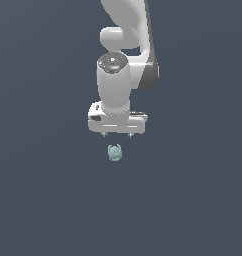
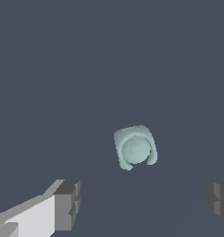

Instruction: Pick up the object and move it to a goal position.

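The object [image 1: 115, 152] is a tiny pale teal-green rounded lump with small prongs, lying on the dark grey floor. In the wrist view the object [image 2: 135, 147] shows a rounded face inside a ring-like rim. My white gripper [image 1: 117, 135] hangs just above and behind it in the exterior view, with its short fingertips apart. In the wrist view the gripper [image 2: 144, 206] is open, and one dark finger pad [image 2: 67, 203] and the other stand wide apart with nothing between them. The object lies apart from both pads.
The white arm [image 1: 125, 45] rises from the gripper to the top of the exterior view. The dark grey floor [image 1: 43, 200] lies all around the object.
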You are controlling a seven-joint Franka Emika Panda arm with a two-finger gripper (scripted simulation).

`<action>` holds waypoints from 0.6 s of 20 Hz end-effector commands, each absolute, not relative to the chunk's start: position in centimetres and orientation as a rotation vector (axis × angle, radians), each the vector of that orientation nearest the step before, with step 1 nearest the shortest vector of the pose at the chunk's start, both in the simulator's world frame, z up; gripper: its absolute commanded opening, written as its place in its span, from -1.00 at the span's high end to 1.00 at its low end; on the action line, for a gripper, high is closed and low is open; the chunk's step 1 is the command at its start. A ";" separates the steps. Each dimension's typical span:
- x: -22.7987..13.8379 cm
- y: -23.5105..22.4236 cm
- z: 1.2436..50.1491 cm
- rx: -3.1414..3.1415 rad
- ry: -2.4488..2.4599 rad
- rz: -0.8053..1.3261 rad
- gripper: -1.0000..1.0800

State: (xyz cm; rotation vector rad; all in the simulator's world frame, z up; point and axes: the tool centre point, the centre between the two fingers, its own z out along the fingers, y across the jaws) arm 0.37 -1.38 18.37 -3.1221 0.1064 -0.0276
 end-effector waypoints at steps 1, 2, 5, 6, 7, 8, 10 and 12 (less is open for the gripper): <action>0.4 -1.3 18.4 -3.122 0.107 -0.028 -0.92; 0.4 -1.3 18.2 -3.122 0.101 -0.027 -0.92; 0.4 -1.5 17.5 -3.125 0.076 -0.025 -0.92; 0.5 -1.6 17.2 -3.127 0.063 -0.025 -0.92; 0.5 -1.7 16.8 -3.128 0.048 -0.023 -0.92; 0.5 -1.7 16.3 -3.130 0.030 -0.022 -0.92; 0.5 -2.0 15.2 -3.133 -0.011 -0.019 -0.92; 0.5 -2.2 13.9 -3.135 -0.061 -0.015 -0.92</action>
